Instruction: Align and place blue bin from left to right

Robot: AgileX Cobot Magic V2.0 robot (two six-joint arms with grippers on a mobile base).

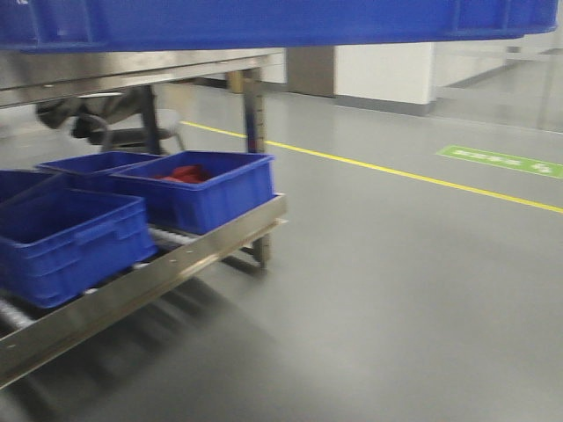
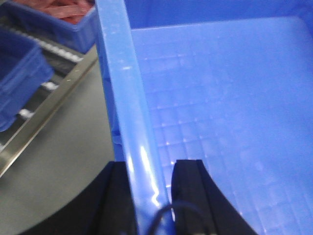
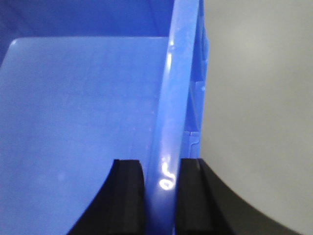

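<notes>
- Two rims of the blue bin clamped, one in the left hand, one in the right hand
- Held high above the grey floor, beside a roller rack carrying smaller bins

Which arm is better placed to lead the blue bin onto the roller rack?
Left, probably. The left gripper clamps the blue bin's rim beside the roller rack; the right gripper grips the opposite rim over bare floor.

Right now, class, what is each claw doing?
Left claw: shut on the blue bin, at its rim.
Right claw: shut on the blue bin's opposite rim.
</notes>
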